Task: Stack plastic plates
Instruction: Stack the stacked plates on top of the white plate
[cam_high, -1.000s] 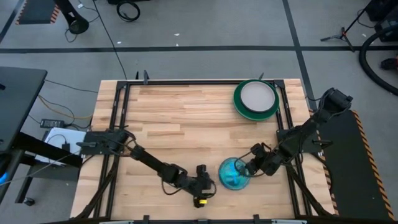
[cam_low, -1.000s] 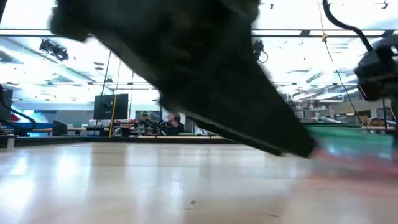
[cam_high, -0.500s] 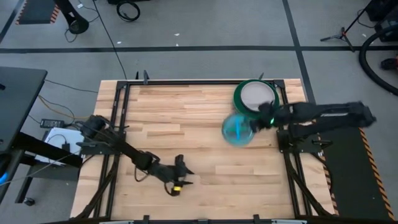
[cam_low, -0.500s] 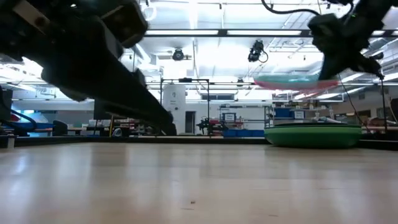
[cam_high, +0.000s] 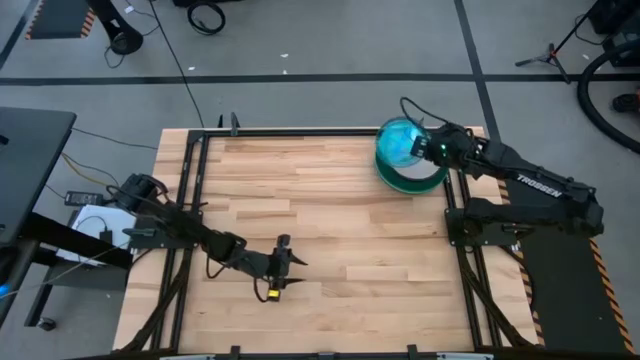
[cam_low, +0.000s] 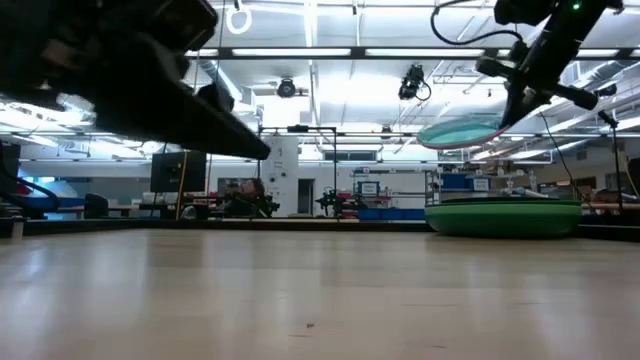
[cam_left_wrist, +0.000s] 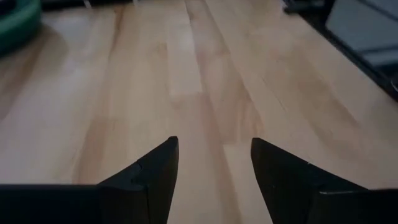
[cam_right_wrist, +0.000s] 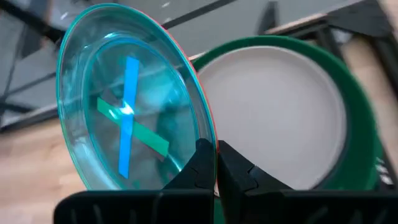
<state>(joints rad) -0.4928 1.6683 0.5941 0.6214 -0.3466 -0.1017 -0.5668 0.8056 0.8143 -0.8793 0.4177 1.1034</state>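
1. Now you are at the placing step: the right gripper (cam_right_wrist: 216, 163) pinches the rim of the small plates (cam_high: 399, 142), blue uppermost with a pink edge showing, in the air over the stack (cam_high: 412, 176) at the bench's (cam_high: 300, 200) far right corner.
2. Next, you should level them, centre them over the pale plate (cam_right_wrist: 273, 118) and lower.
3. Left gripper (cam_left_wrist: 214, 163) waits well apart from the stack, jaws spread, empty.
4. Hidden: you cannot count the plates under the pale one.

Two dark jointed arms, white lettering on right arm (cam_high: 540, 185), seemingly black wedge-shaped fingers (cam_left_wrist: 155, 171)
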